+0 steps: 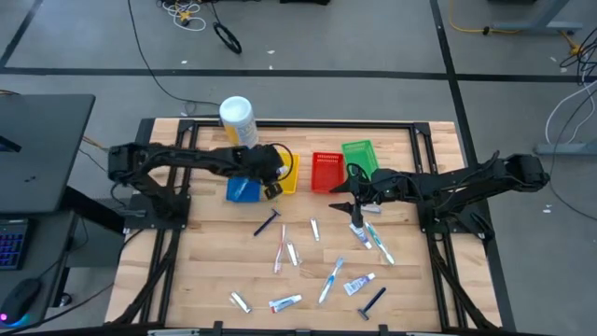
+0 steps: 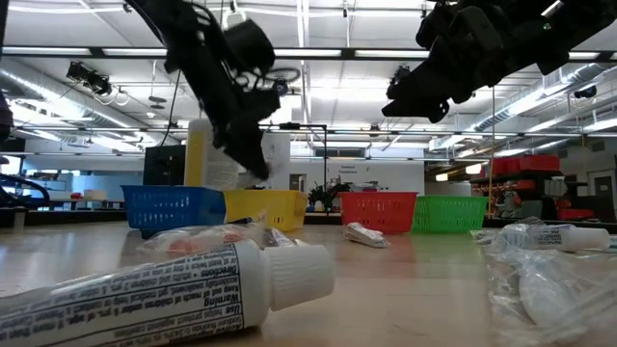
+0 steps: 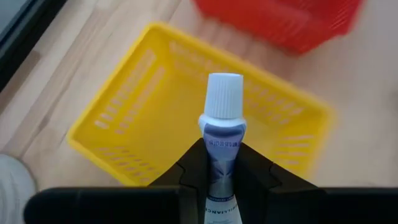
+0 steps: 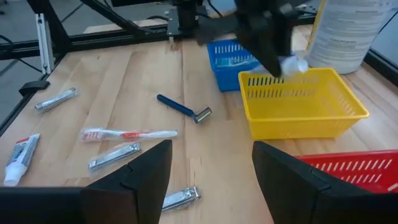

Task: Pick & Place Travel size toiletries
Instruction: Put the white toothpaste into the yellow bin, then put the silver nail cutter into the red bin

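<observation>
My left gripper is over the yellow basket, shut on a small white-and-blue toothpaste tube; the high view shows it at the basket. My right gripper is open and holds nothing, hovering near the red basket, in the high view. Other toiletries lie flat on the wooden table: a blue razor, a toothbrush, a toothpaste tube and several more. My left gripper pinches the toothpaste tube between its two fingers on the tube's body just below the cap. The white cap end sticks out past the fingertips. The tube is lifted clear, above the yellow basket's opening.
Blue, yellow, red and green baskets stand in a row at the table's far side, with a white-and-yellow canister behind the blue one. A toothbrush lies in the blue basket. Scattered items cover the table's near half.
</observation>
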Motion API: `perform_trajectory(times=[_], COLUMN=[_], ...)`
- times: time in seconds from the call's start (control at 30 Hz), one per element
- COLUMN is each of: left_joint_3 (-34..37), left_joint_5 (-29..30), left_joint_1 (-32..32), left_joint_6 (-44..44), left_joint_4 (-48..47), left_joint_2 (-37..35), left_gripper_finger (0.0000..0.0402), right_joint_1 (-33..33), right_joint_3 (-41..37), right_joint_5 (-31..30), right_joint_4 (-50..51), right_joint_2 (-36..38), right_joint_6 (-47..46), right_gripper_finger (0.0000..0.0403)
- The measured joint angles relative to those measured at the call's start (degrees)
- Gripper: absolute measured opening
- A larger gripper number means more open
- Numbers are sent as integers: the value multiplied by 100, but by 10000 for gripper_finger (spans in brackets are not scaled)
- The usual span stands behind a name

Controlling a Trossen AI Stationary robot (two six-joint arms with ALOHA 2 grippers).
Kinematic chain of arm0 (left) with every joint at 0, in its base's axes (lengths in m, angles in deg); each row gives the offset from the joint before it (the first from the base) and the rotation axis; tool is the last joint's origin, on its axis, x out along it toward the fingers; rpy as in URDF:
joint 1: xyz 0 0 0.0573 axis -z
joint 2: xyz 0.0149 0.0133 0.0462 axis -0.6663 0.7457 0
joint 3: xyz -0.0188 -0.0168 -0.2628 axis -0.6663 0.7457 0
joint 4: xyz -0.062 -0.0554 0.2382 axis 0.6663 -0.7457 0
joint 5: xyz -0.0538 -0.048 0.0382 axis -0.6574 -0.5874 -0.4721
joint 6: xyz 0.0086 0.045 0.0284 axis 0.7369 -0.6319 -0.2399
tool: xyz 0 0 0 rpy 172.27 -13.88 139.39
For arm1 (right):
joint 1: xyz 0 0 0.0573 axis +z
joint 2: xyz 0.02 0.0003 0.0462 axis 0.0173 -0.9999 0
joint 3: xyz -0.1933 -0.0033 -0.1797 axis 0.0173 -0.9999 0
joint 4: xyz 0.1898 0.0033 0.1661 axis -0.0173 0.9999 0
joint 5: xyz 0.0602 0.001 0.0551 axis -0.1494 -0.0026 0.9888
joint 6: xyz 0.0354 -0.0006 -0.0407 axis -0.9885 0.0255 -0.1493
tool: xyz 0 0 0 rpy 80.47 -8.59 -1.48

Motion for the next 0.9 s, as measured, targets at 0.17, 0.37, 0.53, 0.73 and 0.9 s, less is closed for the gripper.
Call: perform_trajectory(times=[0.17, 0.37, 0.53, 0.73, 0.9], left_joint_3=[2, -9, -4, -4, -8], left_joint_5=[-313, -332, -352, -286, -173], left_joint_1=[-256, -362, -371, -373, -328], left_joint_6=[-137, -42, -124, 58, 73], left_joint_4=[469, 731, 711, 719, 719], left_joint_2=[444, 530, 538, 538, 527], left_gripper_finger=[64, 65, 91, 145, 169], right_joint_1=[0, -1, -2, 0, 0], right_joint_3=[1, 1, 1, 1, 1], right_joint_5=[1, -2, -9, -9, -9], right_joint_4=[8, -5, -12, -18, -6], right_joint_2=[0, 0, 0, 0, 0], right_joint_6=[-162, -154, -154, -161, -179], right_gripper_finger=[234, 234, 234, 234, 234])
